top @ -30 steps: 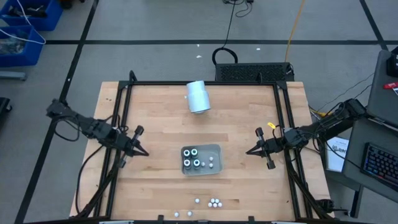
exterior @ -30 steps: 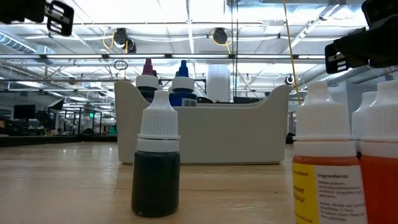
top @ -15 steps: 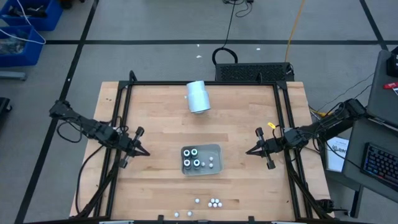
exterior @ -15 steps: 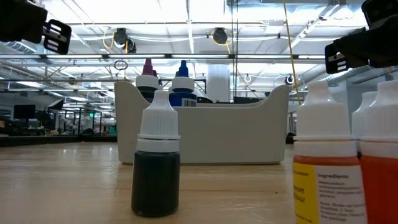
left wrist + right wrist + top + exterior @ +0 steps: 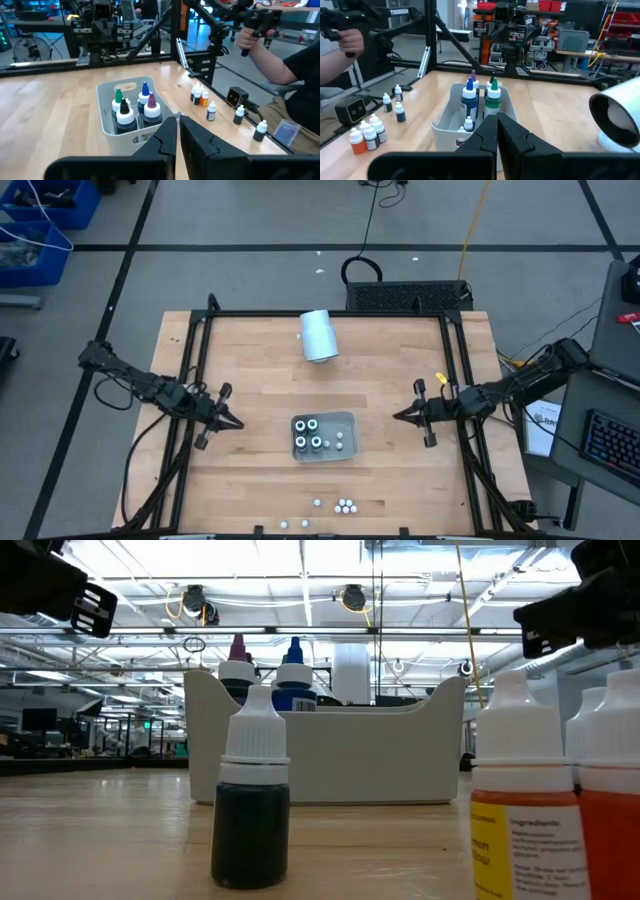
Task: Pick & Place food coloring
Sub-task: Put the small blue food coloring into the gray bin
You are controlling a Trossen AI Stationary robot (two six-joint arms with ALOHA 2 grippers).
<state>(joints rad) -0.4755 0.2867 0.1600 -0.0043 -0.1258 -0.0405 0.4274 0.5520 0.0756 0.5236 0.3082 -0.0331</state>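
Observation:
Several food coloring bottles (image 5: 310, 435) stand upright in a grey tray (image 5: 347, 418) at mid-table, coloured tips up (image 5: 132, 107) (image 5: 480, 100). More small bottles (image 5: 345, 505) stand loose along the near edge, among them a dark one (image 5: 250, 810) and orange ones (image 5: 520, 810). My left gripper (image 5: 235, 424) (image 5: 178, 131) hovers left of the tray, shut and pointing at it. My right gripper (image 5: 398, 417) (image 5: 497, 120) hovers to the tray's right, shut and also facing it. Neither touches anything.
A pale-blue cylinder (image 5: 318, 336) lies on its side near the far edge. A black frame (image 5: 200, 360) borders the table. Beyond the near edge, a person's hand (image 5: 255, 35) holds a handle. Bare wood lies between each gripper and the tray.
My left gripper has sunk a little, staying left of the tray. My right gripper has turned slightly toward the far edge without shifting place. The bottles and tray have kept still.

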